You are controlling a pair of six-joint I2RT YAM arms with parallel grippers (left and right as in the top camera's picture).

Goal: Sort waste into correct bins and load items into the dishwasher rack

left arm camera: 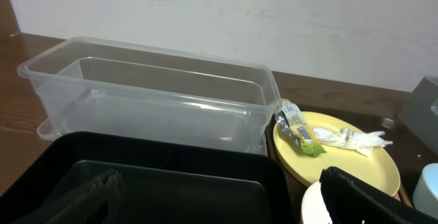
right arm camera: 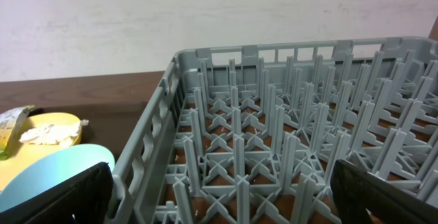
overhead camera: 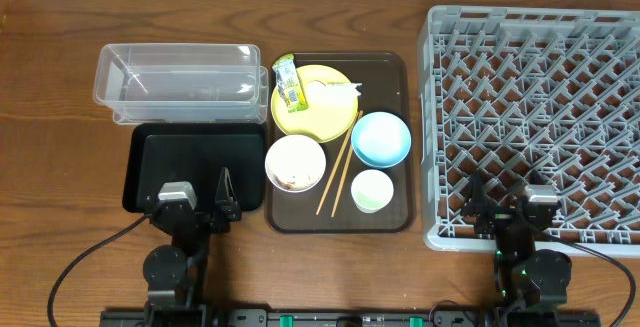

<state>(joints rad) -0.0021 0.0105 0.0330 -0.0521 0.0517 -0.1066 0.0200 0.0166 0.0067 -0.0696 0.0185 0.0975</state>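
Note:
A green-and-yellow wrapper (overhead camera: 288,84) and a white crumpled scrap (overhead camera: 338,91) lie on the yellow plate (overhead camera: 312,117). The white bowl (overhead camera: 295,162) holds a few small bits. The blue bowl (overhead camera: 380,138), small cup (overhead camera: 372,190) and chopsticks (overhead camera: 338,172) are beside them. The clear tub (overhead camera: 175,82) and black tray (overhead camera: 195,167) sit at the left, the grey rack (overhead camera: 540,117) at the right. My left gripper (overhead camera: 200,199) is open and empty over the black tray's near edge (left arm camera: 219,203). My right gripper (overhead camera: 510,207) is open and empty over the rack's near edge (right arm camera: 222,196).
The dishes stand on a dark brown serving tray (overhead camera: 400,77) between the bins and the rack. In the left wrist view the wrapper (left arm camera: 298,128) and scrap (left arm camera: 349,139) lie on the plate (left arm camera: 369,166), to the right of the tub (left arm camera: 157,101).

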